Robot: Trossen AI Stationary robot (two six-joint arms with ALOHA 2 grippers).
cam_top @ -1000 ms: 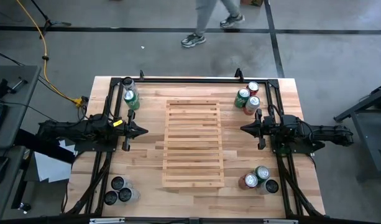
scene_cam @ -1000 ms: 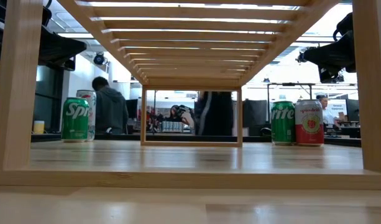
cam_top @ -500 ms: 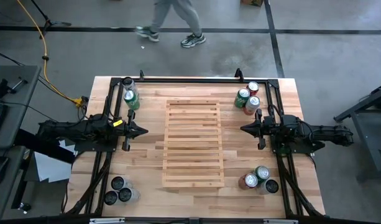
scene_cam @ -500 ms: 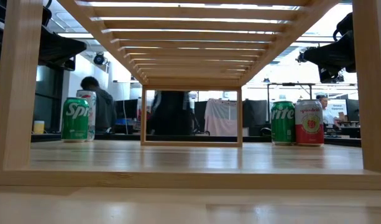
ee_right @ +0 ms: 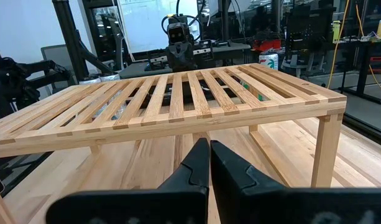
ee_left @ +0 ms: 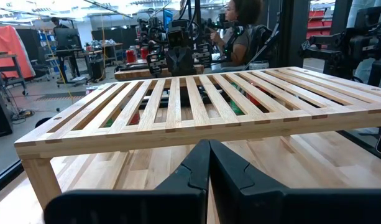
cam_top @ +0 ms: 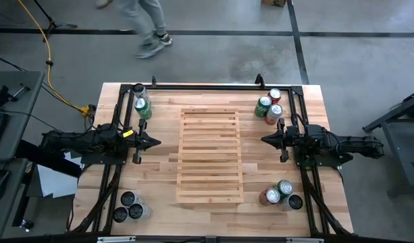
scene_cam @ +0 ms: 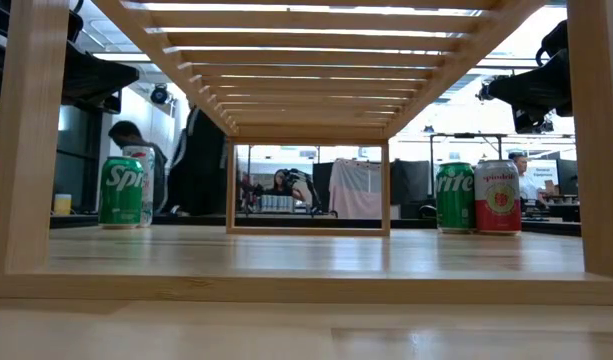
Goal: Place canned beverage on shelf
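The shelf [cam_top: 210, 156], a rack of pale wooden slats on legs, stands in the middle of the table. Groups of canned beverages stand on the tabletop at its corners: far left [cam_top: 142, 106], far right [cam_top: 268, 106], near left [cam_top: 130, 207], near right [cam_top: 279, 193]. In the low view a green can [scene_cam: 121, 192] shows on the left, and a green can [scene_cam: 455, 198] and a red one [scene_cam: 498, 197] on the right. My left gripper [cam_top: 156, 142] is shut, level, left of the shelf. My right gripper [cam_top: 264, 139] is shut, level, right of it.
Black frame rails [cam_top: 119, 115] run along the table's left, right and far sides beside the arms. A person [cam_top: 144, 23] walks on the floor beyond the far edge. Bare tabletop [cam_top: 159, 175] lies between the shelf and each arm.
Both arms have kept still and no can has moved. Only the person beyond the table's far edge has walked toward the left.
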